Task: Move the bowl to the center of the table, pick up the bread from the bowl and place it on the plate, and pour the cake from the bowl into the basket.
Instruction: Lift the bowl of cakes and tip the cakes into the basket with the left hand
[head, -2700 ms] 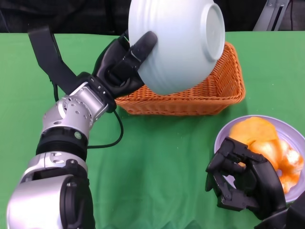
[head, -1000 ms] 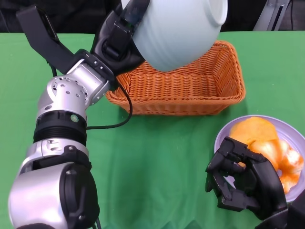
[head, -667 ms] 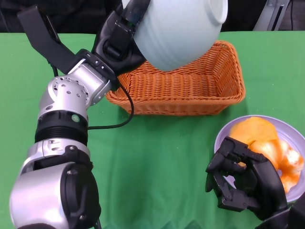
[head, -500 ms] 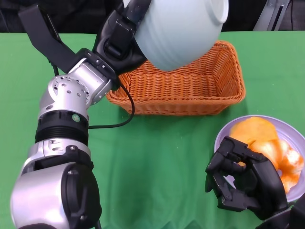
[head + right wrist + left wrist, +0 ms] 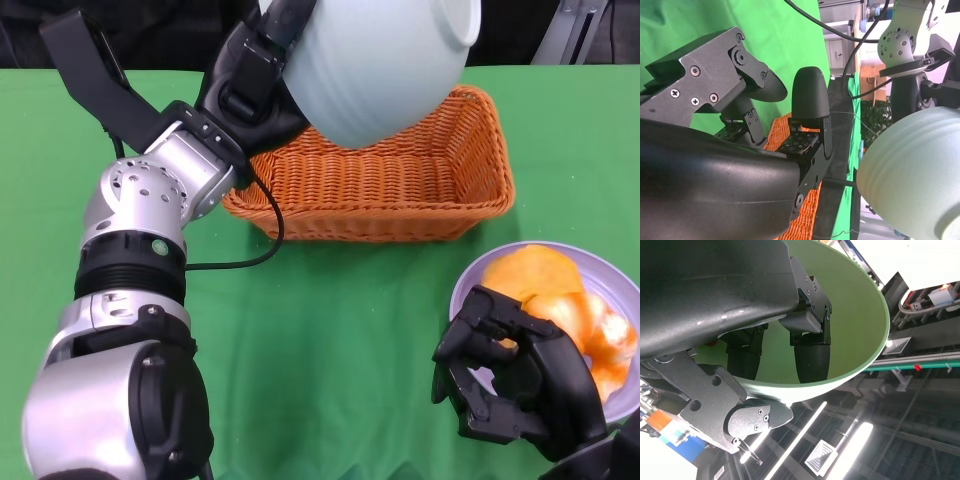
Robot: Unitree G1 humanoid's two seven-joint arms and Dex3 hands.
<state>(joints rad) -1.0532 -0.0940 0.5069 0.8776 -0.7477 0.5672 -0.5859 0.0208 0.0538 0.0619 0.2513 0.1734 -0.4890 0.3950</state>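
Bowl (image 5: pixel 375 65) (tilted over basket (image 5: pixel 400 190)) gripped by left robot hand (image 5: pixel 255 85).

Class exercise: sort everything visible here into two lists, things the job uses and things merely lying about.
Job: bowl, held tipped over the basket by the left hand; bread on the plate; right hand.
Lying about: black cable; green tablecloth.

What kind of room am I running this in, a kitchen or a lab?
Probably a lab or workshop: the green cloth looks like a staged test table, and the left wrist view shows strip lights on an industrial ceiling.
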